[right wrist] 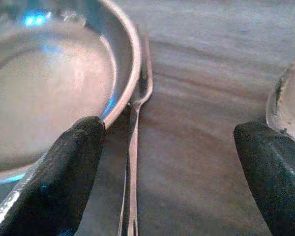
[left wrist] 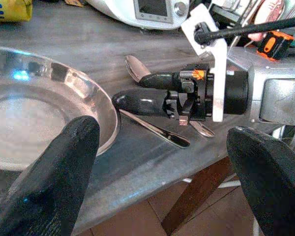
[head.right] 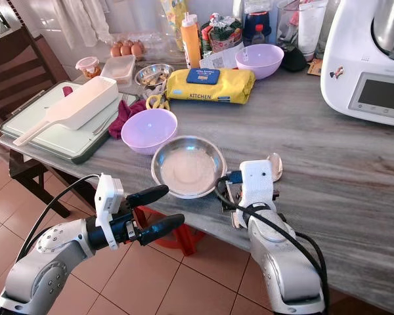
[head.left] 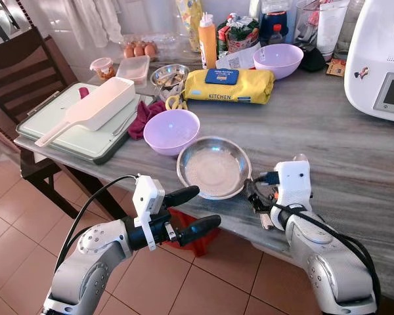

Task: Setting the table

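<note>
Here a steel plate (head.left: 214, 168) sits near the front edge of the grey surface (head.left: 328, 141), and nothing can be seen in it. A fork (right wrist: 134, 142) lies flat just to its right, touching the rim, its long axis running near to far with the tines pointing away from the robot. A spoon (head.right: 274, 165) lies further right, its bowl toward the far side.

The right gripper (right wrist: 169, 172) hovers low over the fork, fingers spread wide, one finger (right wrist: 69, 172) at the plate's rim and the other beside the spoon; neither touches the fork. The left gripper (head.left: 194, 211) hangs off the front edge, left of the plate, its fingers also apart and holding nothing.

Behind the plate stands a lilac bowl (head.left: 171, 130), its contents not discernible. Further back lie a yellow wipes pack (head.left: 228, 86), a second lilac bowl (head.left: 278, 60) and a small steel bowl (head.left: 169, 75) with something in it. At far left a tray (head.left: 49, 128) carries a white scoop (head.left: 92, 109). A white appliance (head.left: 381, 59) stands at far right.
</note>
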You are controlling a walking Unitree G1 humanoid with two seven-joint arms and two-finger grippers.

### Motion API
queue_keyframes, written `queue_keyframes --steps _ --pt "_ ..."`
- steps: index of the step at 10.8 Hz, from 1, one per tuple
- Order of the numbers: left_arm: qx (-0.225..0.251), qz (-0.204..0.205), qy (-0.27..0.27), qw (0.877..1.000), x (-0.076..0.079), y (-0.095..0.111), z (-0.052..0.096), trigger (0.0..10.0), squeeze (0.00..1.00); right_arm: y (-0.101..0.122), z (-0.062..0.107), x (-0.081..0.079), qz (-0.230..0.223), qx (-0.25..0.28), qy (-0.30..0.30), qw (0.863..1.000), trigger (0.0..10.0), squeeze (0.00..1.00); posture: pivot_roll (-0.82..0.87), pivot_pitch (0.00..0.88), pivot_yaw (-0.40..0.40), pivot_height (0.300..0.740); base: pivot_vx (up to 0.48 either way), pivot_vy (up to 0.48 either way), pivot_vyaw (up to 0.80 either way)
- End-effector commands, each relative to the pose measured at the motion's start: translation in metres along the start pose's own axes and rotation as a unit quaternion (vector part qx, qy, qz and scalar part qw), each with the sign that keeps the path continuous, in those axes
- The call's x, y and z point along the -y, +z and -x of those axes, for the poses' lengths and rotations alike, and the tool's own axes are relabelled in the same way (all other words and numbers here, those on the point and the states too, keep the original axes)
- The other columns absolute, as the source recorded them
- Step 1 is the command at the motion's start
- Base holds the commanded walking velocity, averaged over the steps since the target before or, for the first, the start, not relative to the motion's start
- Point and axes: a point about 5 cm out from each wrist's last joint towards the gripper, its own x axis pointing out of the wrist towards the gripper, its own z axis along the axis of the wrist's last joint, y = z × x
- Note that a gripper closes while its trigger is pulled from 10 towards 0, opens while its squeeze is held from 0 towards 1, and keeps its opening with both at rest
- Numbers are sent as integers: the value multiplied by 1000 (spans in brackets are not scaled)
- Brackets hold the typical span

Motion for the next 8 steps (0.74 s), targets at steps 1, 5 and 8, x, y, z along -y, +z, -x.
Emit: queue_keyframes --steps 1,5,8 --pt "-3 -10 2 1000 0 3 1 10000 0 1 0 -6 10 -4 15 1000 10000 0 -117 93 139 740 0 0 0" --pt "-4 -11 2 1000 -1 3 1 10000 0 20 0 8 7 51 -5 999 10000 0 -117 94 144 740 0 0 0" --pt "-5 -12 2 1000 -3 3 1 10000 0 43 1 40 32 98 -96 990 10000 0 -123 90 150 740 0 0 0"
